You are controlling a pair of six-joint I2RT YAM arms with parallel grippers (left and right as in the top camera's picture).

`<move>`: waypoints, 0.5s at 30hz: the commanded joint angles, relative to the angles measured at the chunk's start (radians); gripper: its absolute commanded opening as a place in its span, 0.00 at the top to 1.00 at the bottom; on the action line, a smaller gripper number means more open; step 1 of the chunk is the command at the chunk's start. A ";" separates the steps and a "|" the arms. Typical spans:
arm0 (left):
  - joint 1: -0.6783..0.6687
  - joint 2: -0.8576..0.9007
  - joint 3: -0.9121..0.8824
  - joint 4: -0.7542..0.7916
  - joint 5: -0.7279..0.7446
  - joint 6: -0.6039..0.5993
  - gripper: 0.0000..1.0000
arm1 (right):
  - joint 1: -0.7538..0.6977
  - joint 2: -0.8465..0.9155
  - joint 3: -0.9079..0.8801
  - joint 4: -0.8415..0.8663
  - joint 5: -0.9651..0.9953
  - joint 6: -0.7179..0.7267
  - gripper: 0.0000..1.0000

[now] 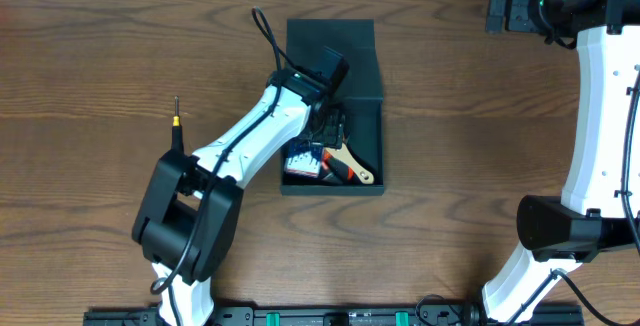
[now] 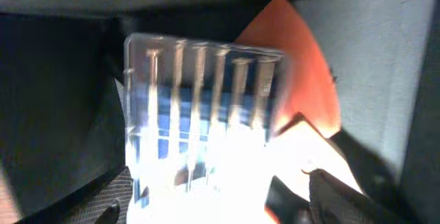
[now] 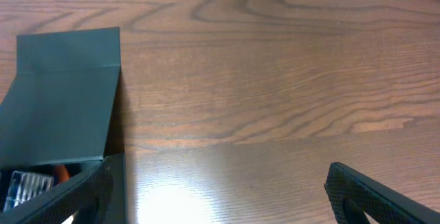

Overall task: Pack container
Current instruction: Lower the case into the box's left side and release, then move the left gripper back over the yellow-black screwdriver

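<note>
**Two arms, one open container on a wooden table**

At the far left of the overhead view, a slim screwdriver (image 1: 177,126) with a dark handle lies on the table (image 1: 480,116), just beside the left arm (image 1: 250,131). That arm reaches diagonally from the near edge toward the middle. The left gripper (image 1: 328,128) is down inside the container (image 1: 362,111), over its left half.

The container is a dark teal-green box sitting a little left of the table's centre. Its lid (image 1: 330,41) is swung open toward the far edge.

Against the near wall inside lies a clear case of bits (image 1: 303,163) with a blue insert. Just to its right is an orange-and-wood tool (image 1: 350,169).

In the left wrist view the case (image 2: 199,121) fills the middle of the frame. It is blurred, with a row of bits showing through the lid and the orange (image 2: 302,80) behind it at upper right. Only dark smears of the fingers show along the bottom edge, but the pincer is spread and opening, letting go of the case.

The right arm (image 1: 600,116) stands along the right edge, well apart from the container. The right gripper (image 1: 508,6) is up near the far right corner. Its wrist view shows the fingers (image 3: 375,196) spread wide at the lower corners, with bare wood between them. The open container (image 3: 65,93) is at the left of that view.
</note>
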 commanded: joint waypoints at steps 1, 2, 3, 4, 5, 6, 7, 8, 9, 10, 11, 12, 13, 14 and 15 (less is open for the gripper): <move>0.002 -0.034 0.025 -0.006 0.000 0.006 0.16 | -0.002 -0.006 0.005 -0.001 -0.003 0.013 0.01; 0.002 -0.034 0.025 -0.006 0.000 0.006 0.16 | -0.002 -0.006 0.005 -0.001 -0.003 0.013 0.01; 0.002 -0.035 0.025 -0.006 0.013 0.006 0.16 | -0.002 -0.006 0.005 -0.001 -0.003 0.013 0.01; 0.002 -0.037 0.027 -0.006 0.029 0.006 0.16 | -0.002 -0.006 0.005 -0.001 -0.003 0.013 0.01; 0.002 -0.042 0.034 -0.006 0.049 0.006 0.16 | -0.002 -0.006 0.005 -0.001 -0.003 0.013 0.01; 0.002 -0.048 0.043 -0.006 0.066 0.006 0.16 | -0.002 -0.006 0.005 -0.001 -0.003 0.013 0.01; 0.002 -0.056 0.054 -0.006 0.079 0.006 0.16 | -0.002 -0.006 0.005 -0.001 -0.003 0.013 0.01; 0.002 -0.070 0.071 -0.008 0.085 0.006 0.16 | -0.002 -0.006 0.005 -0.001 -0.003 0.013 0.01; 0.002 -0.086 0.091 -0.015 0.085 0.006 0.16 | -0.002 -0.006 0.005 -0.001 -0.003 0.013 0.01; 0.002 -0.104 0.114 -0.027 0.084 0.018 0.16 | -0.002 -0.006 0.005 -0.001 -0.003 0.013 0.01; 0.004 -0.120 0.134 -0.040 0.074 0.026 0.16 | -0.002 -0.006 0.005 -0.001 -0.003 0.013 0.01; 0.007 -0.143 0.156 -0.055 0.051 0.034 0.16 | -0.002 -0.006 0.005 -0.001 -0.003 0.013 0.01; 0.013 -0.169 0.181 -0.081 0.011 0.035 0.16 | -0.002 -0.006 0.005 -0.001 -0.003 0.013 0.01; 0.019 -0.185 0.197 -0.100 -0.019 0.035 0.16 | -0.002 -0.006 0.005 -0.001 -0.003 0.013 0.01; 0.030 -0.209 0.214 -0.124 -0.064 0.036 0.16 | -0.002 -0.006 0.005 -0.001 -0.003 0.013 0.01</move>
